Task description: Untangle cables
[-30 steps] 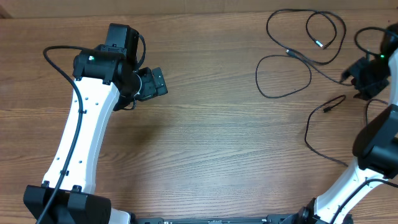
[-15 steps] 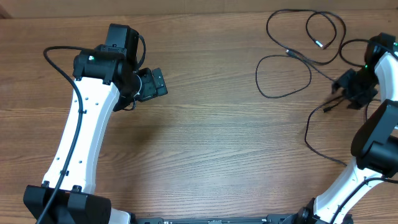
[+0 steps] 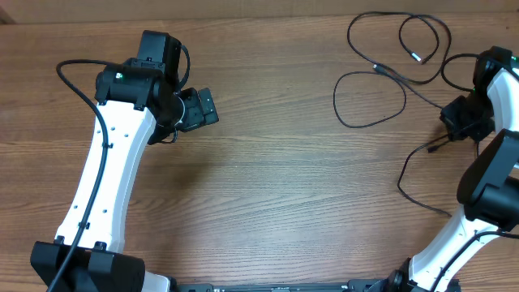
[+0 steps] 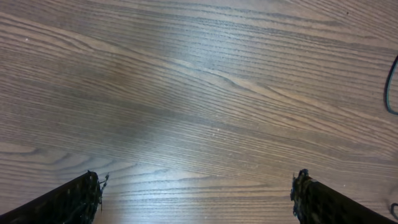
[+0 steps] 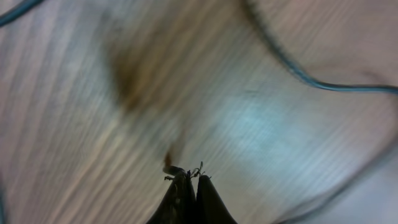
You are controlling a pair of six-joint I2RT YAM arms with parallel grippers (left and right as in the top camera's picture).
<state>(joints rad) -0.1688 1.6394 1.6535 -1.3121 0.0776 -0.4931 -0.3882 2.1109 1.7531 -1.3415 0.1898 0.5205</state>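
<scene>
Several thin black cables lie at the table's far right: a looping one (image 3: 381,71) at the top, and a lower one (image 3: 403,178) curving down from my right gripper (image 3: 453,135). That gripper is shut, with the lower cable's plug end (image 5: 171,168) poking out at its tips (image 5: 189,176). Another cord (image 5: 298,71) runs blurred across the wood beyond. My left gripper (image 3: 214,106) hovers over bare wood at the left, far from the cables. It is wide open (image 4: 198,183) with nothing between its fingers. A bit of cable (image 4: 388,87) shows at that view's right edge.
The wooden table (image 3: 284,178) stretches between the two arms. The left arm's own thick black wire (image 3: 77,69) arcs beside its white link. The right arm's white base link (image 3: 454,243) stands at the lower right.
My right gripper has moved down and left to the lower cable's plug end and closed on it; that end has shifted slightly. The left arm has not moved.
</scene>
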